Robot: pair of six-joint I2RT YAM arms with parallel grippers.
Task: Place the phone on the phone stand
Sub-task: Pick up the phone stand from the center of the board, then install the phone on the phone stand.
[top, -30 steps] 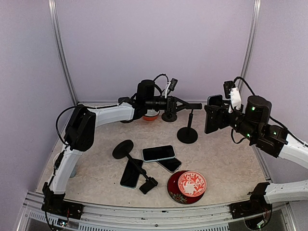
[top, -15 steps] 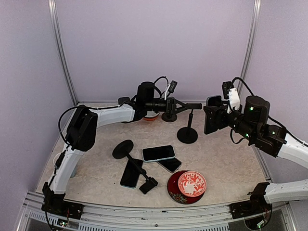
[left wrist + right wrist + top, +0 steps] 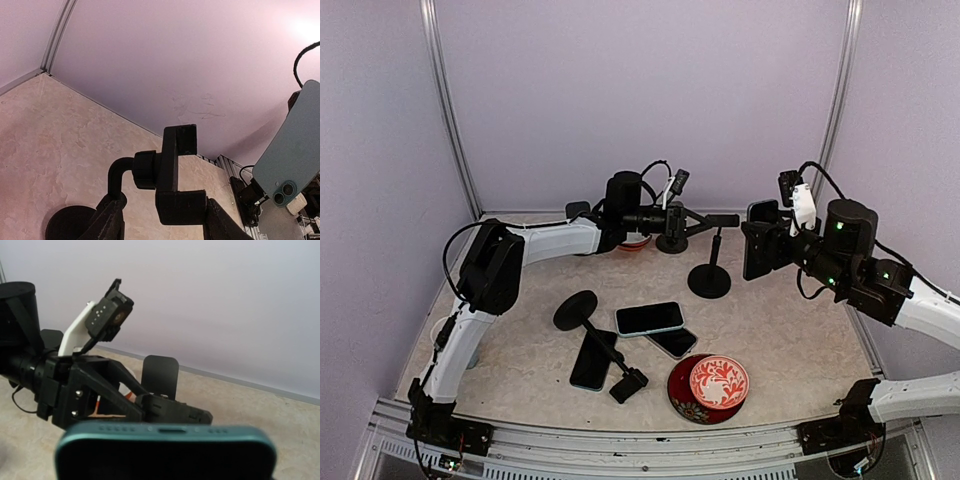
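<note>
The right tool point(image 3: 767, 243) is clamped on the phone point(image 3: 290, 150), holding it upright in the air just beside the phone stand point(image 3: 709, 275), its camera side turned toward the cradle point(image 3: 175, 170), probably so the back can go straight against it. The left tool point(image 3: 708, 222) reaches in from the opposite side with its fingers point(image 3: 111, 222) flanking the cradle, likely to steady the stand on the desk point(image 3: 790, 340) against tipping, though I cannot tell whether it is clenched on the cradle or merely straddling it
</note>
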